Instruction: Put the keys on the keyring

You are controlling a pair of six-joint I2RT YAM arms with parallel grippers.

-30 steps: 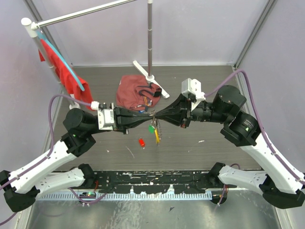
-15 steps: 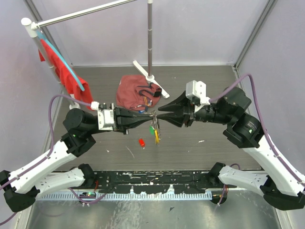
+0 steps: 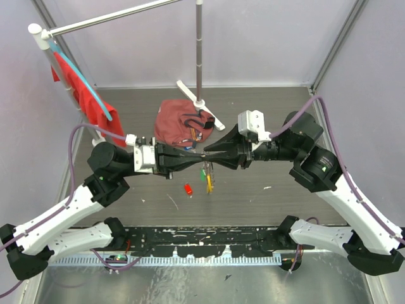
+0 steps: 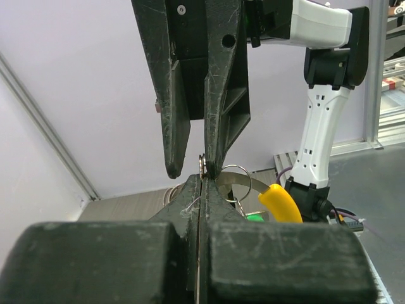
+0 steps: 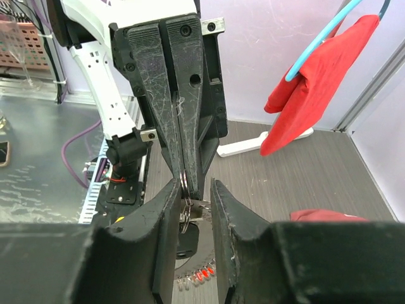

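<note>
Your left gripper and right gripper meet tip to tip, blocking each other mid-table. Behind them, the maroon cloth and pole stand crowd your way; the table on your near right lies open.

The left gripper and right gripper meet tip to tip above mid-table. The keyring hangs under them with a few keys. 1 loose key lies on the table left of these. A cloth lies behind, with the pole stand behind it.
</note>
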